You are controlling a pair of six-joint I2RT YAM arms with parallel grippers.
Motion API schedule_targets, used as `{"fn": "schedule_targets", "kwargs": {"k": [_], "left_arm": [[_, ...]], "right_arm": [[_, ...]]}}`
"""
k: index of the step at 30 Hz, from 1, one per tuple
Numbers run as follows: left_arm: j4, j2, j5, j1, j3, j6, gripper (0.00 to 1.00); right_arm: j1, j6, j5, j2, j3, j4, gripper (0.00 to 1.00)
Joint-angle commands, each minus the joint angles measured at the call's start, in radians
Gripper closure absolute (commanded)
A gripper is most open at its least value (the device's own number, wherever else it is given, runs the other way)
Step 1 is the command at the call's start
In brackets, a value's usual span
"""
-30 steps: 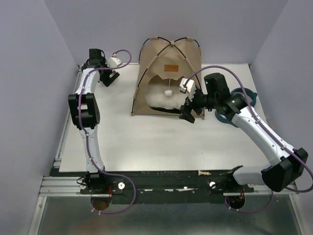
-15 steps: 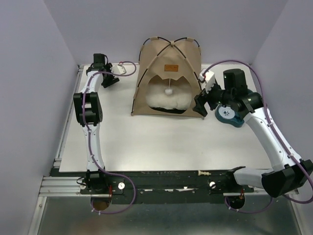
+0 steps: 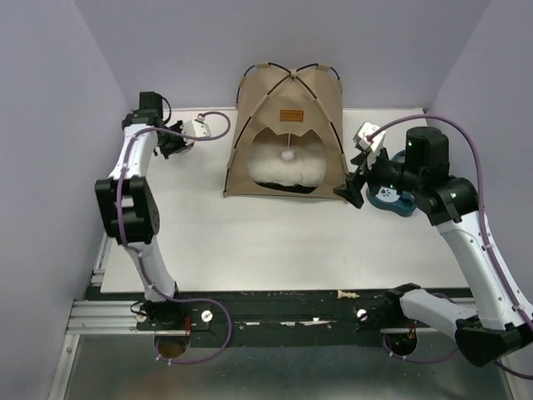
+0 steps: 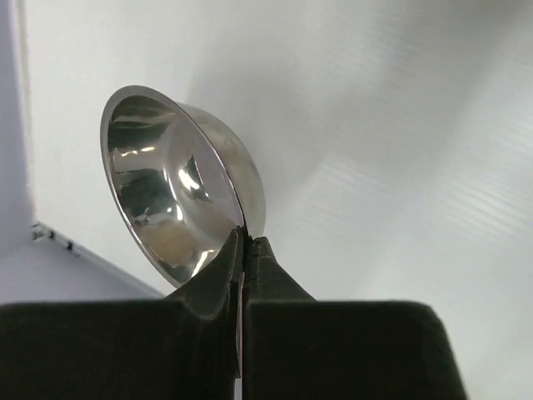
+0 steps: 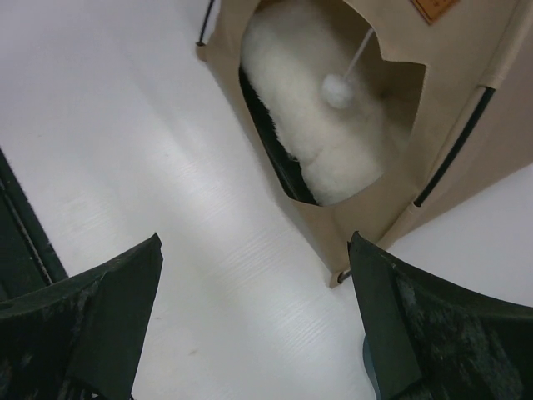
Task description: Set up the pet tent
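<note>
Pet tent [image 3: 283, 96], near right corner: right gripper [image 3: 353, 190] just beside, fingers [image 5: 100, 317] spread wide. Upright at table's [image 3: 250, 233] far centre, poles [image 3: 293, 73] crossed on top, white cushion [image 3: 287, 171] inside. Far left: left gripper [image 4: 246, 237] pinching steel bowl's [image 4: 179, 192] rim.

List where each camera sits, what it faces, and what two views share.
Top external: above and behind the bases, looking down on the table; left arm and right arm show.
Left wrist: on the left arm, facing the left hand, shut on a steel bowl.
Right wrist: on the right arm, facing the pet tent past the open right hand.
Shared: top and right wrist both show the white cushion.
</note>
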Motion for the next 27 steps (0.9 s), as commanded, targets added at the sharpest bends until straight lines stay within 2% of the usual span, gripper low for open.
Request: {"fn": "schedule_targets", "kwargs": {"k": [1,4,6,9,12,14,16,19,21,24,27], "left_arm": [[-0.424,-0.394,0.273,0.014,-0.082,0.198,1.0],[-0.634,-0.577,0.345,-0.004,-0.155,0.304,1.0],[-0.72,-0.693,0.357,-0.062,-0.214,0.336,1.0],[-0.702,-0.891,0.365,-0.238,-0.352,0.323,1.0],[-0.53,-1.005,0.457,-0.461,-0.464,0.136,1.0],[-0.465,-0.998,0.526,-0.574,-0.488,0.058,1.0],[-0.436,-0.972,0.554,-0.682,-0.489,0.013,1.0],[-0.342,-0.959,0.536,-0.82,-0.523,-0.056,1.0],[-0.275,-0.961,0.508,-0.914,-0.543,-0.078,1.0],[-0.254,-0.935,0.514,-0.94,-0.528,-0.087,1.0],[-0.267,-0.912,0.516,-0.951,-0.495,-0.059,1.0]], "right_arm": [[-0.003,-0.066,-0.207,-0.082,-0.056,-0.026,0.01],[-0.002,-0.153,-0.313,-0.095,-0.047,-0.055,0.02],[0.0,-0.205,-0.376,-0.091,-0.021,-0.072,0.02],[0.014,-0.291,-0.471,-0.088,0.016,-0.096,0.03],[0.031,-0.49,-0.583,-0.07,0.037,-0.2,0.05],[0.073,-0.63,-0.603,-0.055,0.059,-0.31,0.07],[0.135,-0.702,-0.587,-0.056,0.061,-0.365,0.07],[0.248,-0.751,-0.513,-0.111,-0.01,-0.336,0.08],[0.305,-0.715,-0.479,-0.137,-0.059,-0.264,0.09],[0.36,-0.676,-0.473,-0.127,-0.056,-0.237,0.14],[0.406,-0.699,-0.49,-0.099,-0.061,-0.308,0.19]]}}
